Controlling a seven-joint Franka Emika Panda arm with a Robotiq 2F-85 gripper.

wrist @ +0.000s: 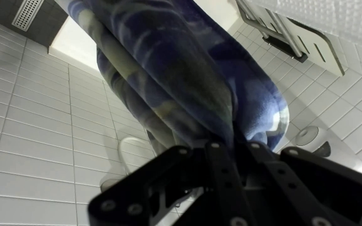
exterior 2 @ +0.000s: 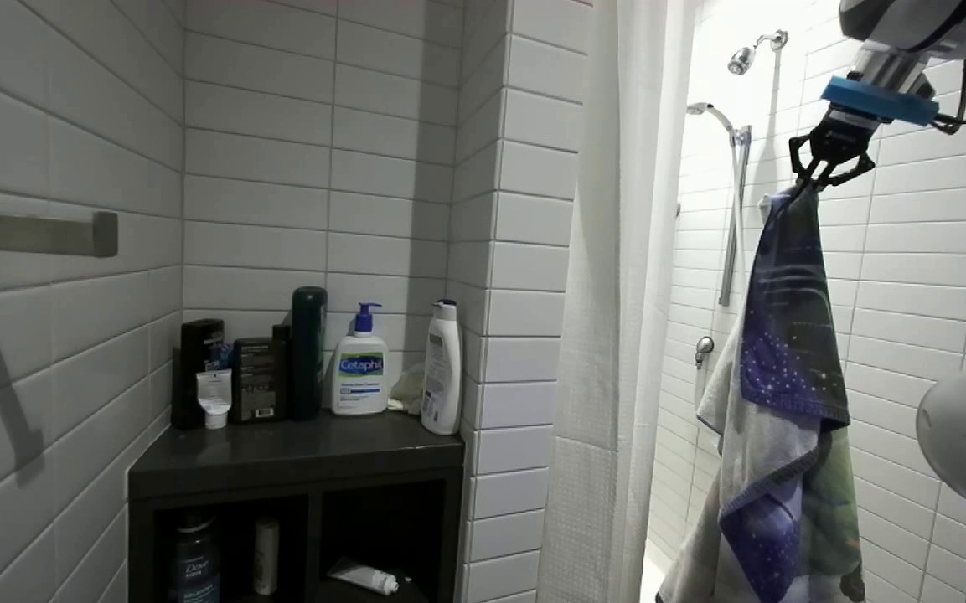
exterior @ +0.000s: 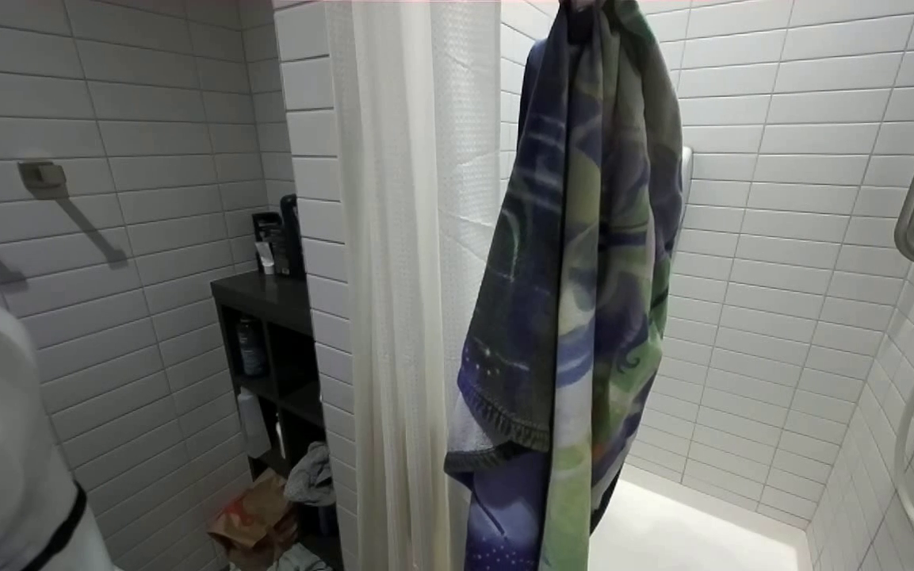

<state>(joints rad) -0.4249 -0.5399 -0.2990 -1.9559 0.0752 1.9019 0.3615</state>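
The claw (exterior 2: 809,182) is clamped on a patterned towel (exterior: 575,293), its lower end out of frame, the pinch murky

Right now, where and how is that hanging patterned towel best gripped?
I'd grip the patterned towel by its gathered top, coming from above, where the gripper pinches it: the folds narrow to a bundle there, while the lower part hangs loose and spreads, so would likely give a poorer hold.

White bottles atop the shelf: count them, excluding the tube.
2: the Cetaphil pump bottle, and a dark-capped bottle right of it in an exterior view. Others may be hidden.
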